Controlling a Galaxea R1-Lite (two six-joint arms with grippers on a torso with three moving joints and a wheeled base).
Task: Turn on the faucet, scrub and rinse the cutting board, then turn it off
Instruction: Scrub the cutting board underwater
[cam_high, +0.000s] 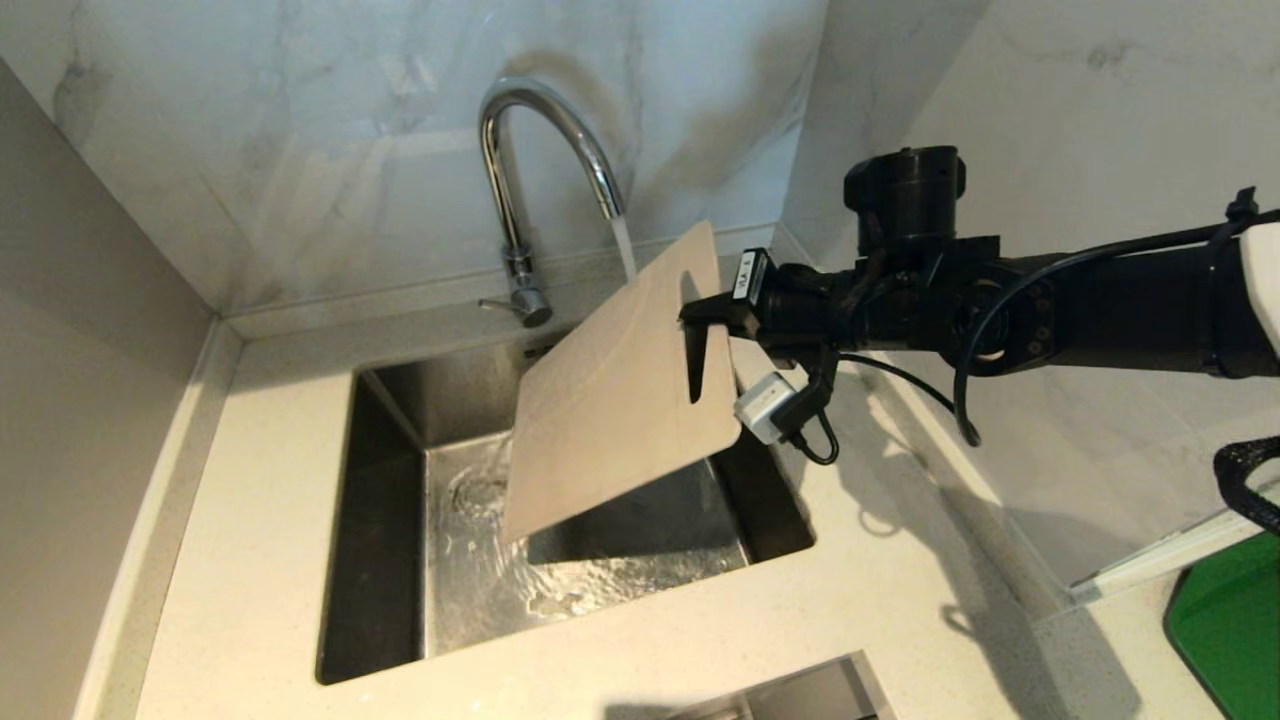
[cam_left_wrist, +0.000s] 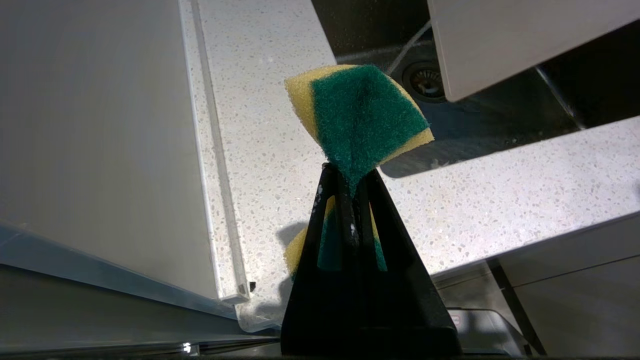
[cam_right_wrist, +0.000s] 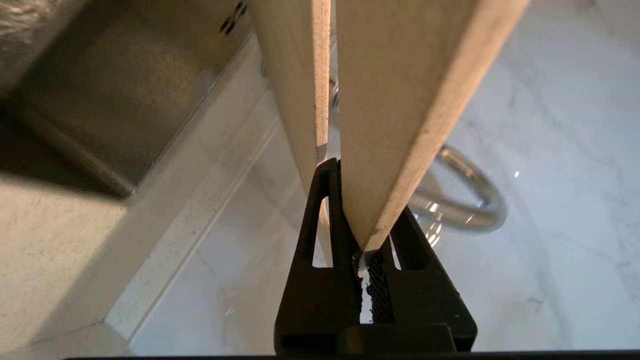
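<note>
Right end effector (cam_high: 700, 318) clamped on cutting board (cam_high: 610, 390), tilted over sink (cam_high: 380, 520); faucet (cam_high: 545, 150) running at 12 o'clock. Left end effector (cam_left_wrist: 350, 180) clamped on sponge (cam_left_wrist: 357, 112).

cream-white cutting board (cam_high: 610, 400), shiny chrome faucet (cam_high: 520, 170), green-and-yellow sponge (cam_left_wrist: 357, 112), pale speckled desk (cam_high: 250, 560), grey-veined white marble wall (cam_high: 330, 150), dull steel sink (cam_high: 385, 480).

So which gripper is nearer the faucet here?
Right. The right gripper holds the cutting board under the faucet; the left gripper, holding the sponge, sits back over the counter.
</note>
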